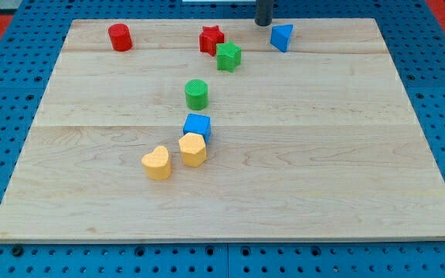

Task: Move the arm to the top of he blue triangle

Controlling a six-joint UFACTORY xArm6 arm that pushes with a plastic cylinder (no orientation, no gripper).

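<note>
The blue triangle (282, 36) sits near the top edge of the wooden board (346, 154), right of centre. My tip (263, 23) is at the view's top, just up and to the left of the blue triangle, a small gap apart from it. The rod runs out of the frame above.
A red star (211, 39) and a green star (228, 56) lie left of the triangle. A red cylinder (120, 37) is at the top left. A green cylinder (196, 94), a blue cube (197, 126), a yellow hexagon-like block (193, 150) and a yellow heart (157, 163) sit mid-board.
</note>
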